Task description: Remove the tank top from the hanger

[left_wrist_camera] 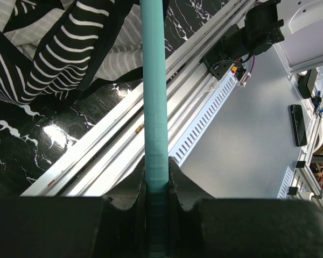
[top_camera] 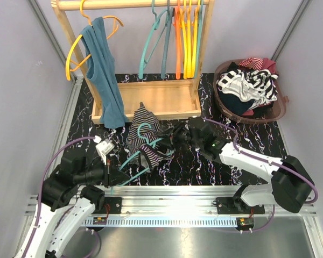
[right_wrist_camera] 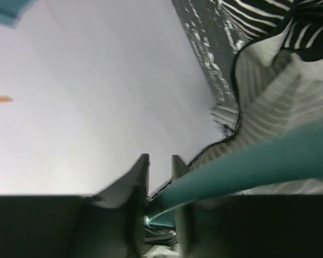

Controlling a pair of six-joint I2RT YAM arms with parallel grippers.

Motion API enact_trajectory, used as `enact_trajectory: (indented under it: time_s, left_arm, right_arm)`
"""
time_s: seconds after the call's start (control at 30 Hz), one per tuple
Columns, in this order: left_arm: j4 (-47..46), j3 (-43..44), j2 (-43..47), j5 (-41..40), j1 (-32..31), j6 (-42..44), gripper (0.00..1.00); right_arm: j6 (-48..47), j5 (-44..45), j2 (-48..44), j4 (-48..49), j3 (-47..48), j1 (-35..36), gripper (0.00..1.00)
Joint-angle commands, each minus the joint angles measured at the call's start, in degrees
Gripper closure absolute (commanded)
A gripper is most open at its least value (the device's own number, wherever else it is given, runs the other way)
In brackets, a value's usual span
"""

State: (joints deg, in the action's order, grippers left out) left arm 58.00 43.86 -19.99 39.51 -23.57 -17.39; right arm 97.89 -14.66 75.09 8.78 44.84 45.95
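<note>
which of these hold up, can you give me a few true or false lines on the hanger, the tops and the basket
1. The left gripper has its jaws shut on the teal hanger. True.
2. The striped tank top hangs on the wooden rack. False: it is off the rack, over the table.
3. A blue tank top hangs on the rack on an orange hanger. True.
4. The basket is empty. False: the basket holds clothes.

hanger (left_wrist_camera: 153, 80): far end cut off by upper edge
right tool (right_wrist_camera: 159, 164): blurred, grip unclear
basket (top_camera: 253, 119): clothes (top_camera: 247, 86) jumbled, not separable
</note>
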Motion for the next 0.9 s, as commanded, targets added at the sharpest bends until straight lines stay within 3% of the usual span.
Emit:
enact_trajectory:
  time_s: [0.0, 0.07, 0.17, 0.2, 0.33, 0.5, 0.63, 0.87]
  left_arm:
    - [-6.1, -0.1, -0.5, 3.0, -0.8, 0.9, 1.0]
    - [-6.9, -0.5, -0.4, 2.9, -1.0, 0.9, 0.99]
    - [-9.2, -1.2, -0.3, 1.7, -1.0, 0.4, 0.69]
    - [-10.1, -1.4, -0.1, 1.4, -1.0, 0.2, 0.51]
    - [-13.7, -1.0, -0.5, -1.1, -1.0, -0.5, 0.01]
    - [-17.5, 0.5, -2.1, -3.0, -1.0, 0.4, 0.01]
    - [-20.9, 1.4, -3.4, -2.1, -1.1, 0.2, 0.01]
    - [-25.3, 6.3, -10.8, 3.8, -1.5, 2.3, 0.01]
  right_arm:
    - [0.9, 2.1, -1.7, 7.0, 0.2, 0.7, 0.77]
    - [-0.6, 5.1, -4.8, 4.5, -0.1, 0.6, 0.99]
    - [-3.6, 10.1, -10.0, 1.0, -0.4, 0.5, 1.0]
    - [-4.4, 11.3, -11.3, -0.1, 0.0, 0.5, 1.0]
    - [-13.4, 17.1, -17.1, -5.8, 2.3, 0.1, 1.0]
    - [-28.9, 18.2, -20.4, -14.2, 13.6, -0.3, 1.0]
    - [-48.3, 16.5, -18.9, -29.7, 26.6, -0.3, 1.0]
    - [-59.4, 14.7, -21.0, -37.4, 36.0, -0.3, 0.94]
